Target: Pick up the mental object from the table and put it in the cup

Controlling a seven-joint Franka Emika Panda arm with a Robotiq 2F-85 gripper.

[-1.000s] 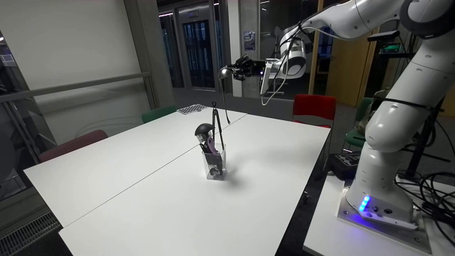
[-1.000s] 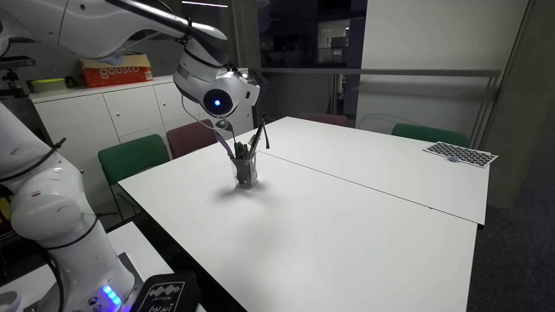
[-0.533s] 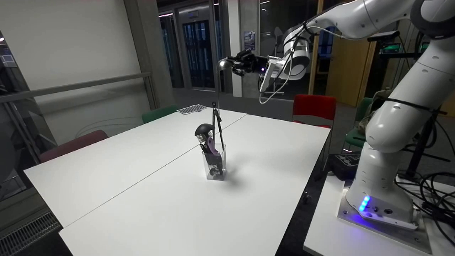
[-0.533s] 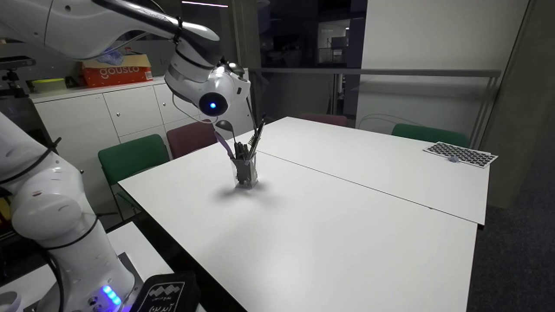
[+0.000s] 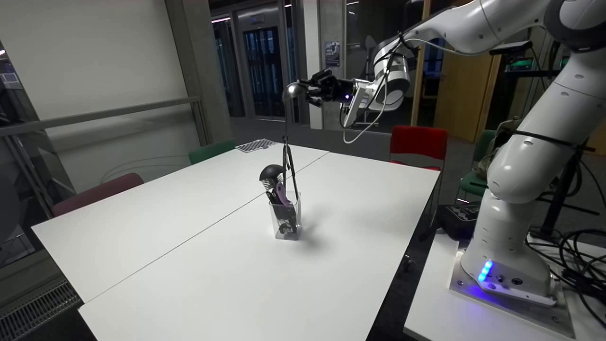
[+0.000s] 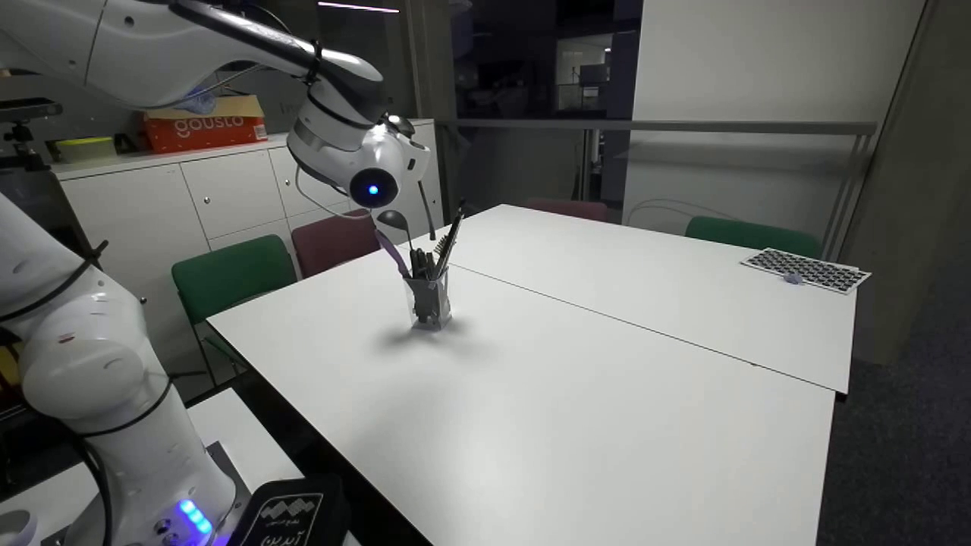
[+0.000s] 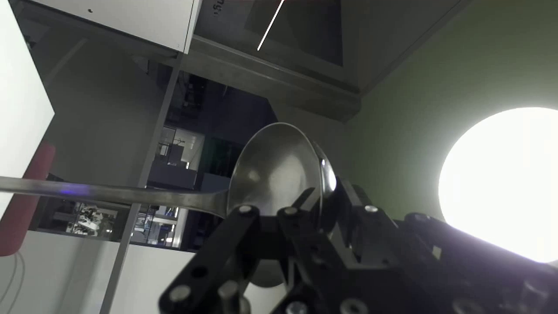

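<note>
The metal object is a long silvery ladle. My gripper is shut on the rim of its bowl, high above the table, and its thin handle hangs down. The lower handle overlaps the dark upright utensil in the cup; I cannot tell the depth. In the wrist view the bowl sits between my black fingers, with the handle running left. The clear cup stands upright, holding several utensils. In an exterior view the cup stands below the handle's end; the fingers are hidden there.
The white table has a seam across it. A checkered board lies at its far end. The cup's utensils, including a black round head and a purple handle, stick up above its rim. Chairs stand around the table.
The gripper and ladle first rose, then dipped slightly. The ladle has shifted left in both exterior views, and its handle has swung from slanting to hanging nearly straight over the cup's utensils.
</note>
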